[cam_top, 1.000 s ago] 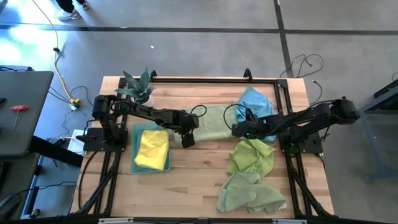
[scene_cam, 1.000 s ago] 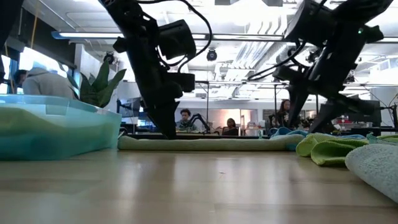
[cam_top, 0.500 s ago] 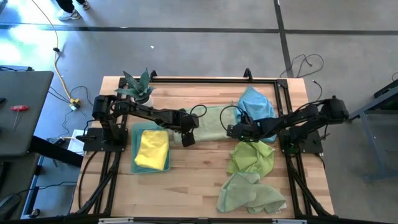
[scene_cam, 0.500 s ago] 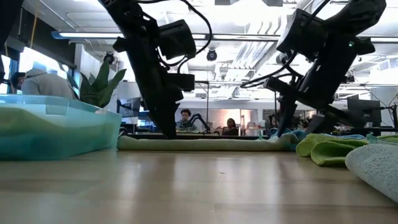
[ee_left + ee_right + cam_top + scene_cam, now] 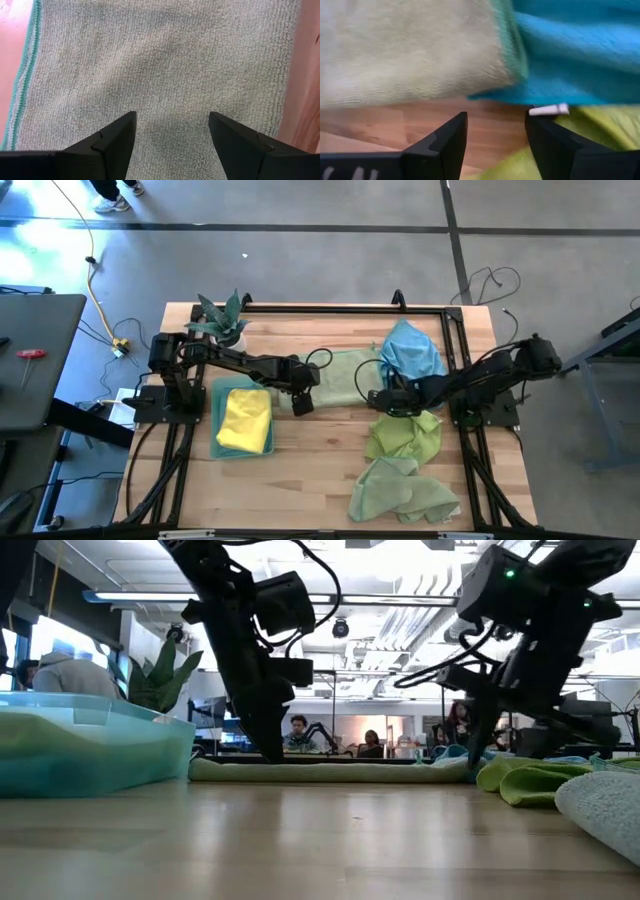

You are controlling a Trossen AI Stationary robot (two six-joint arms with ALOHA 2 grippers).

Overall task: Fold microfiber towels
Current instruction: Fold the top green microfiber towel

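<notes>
A pale green towel lies flat at mid-table; it also shows in the low view. My left gripper is open and low over the towel's left part. My right gripper is open and empty just off the towel's near right corner, which overlaps a sky blue towel. The wood of the table shows between the right fingers. Two crumpled green towels lie on the near right. A yellow towel lies in a teal bin. My left gripper points down at the pale green towel with its fingers spread. I cannot tell whether the fingertips touch the cloth.
A potted plant stands at the far left corner. The teal bin stands on the left. A black frame rail runs along the far edge. Bare wood lies at the near middle. People sit in the room behind.
My right gripper has gone a little toward the table's left edge, then toward the near edge, past the blue towel to the pale green towel's near right corner. The towels lie as before.
</notes>
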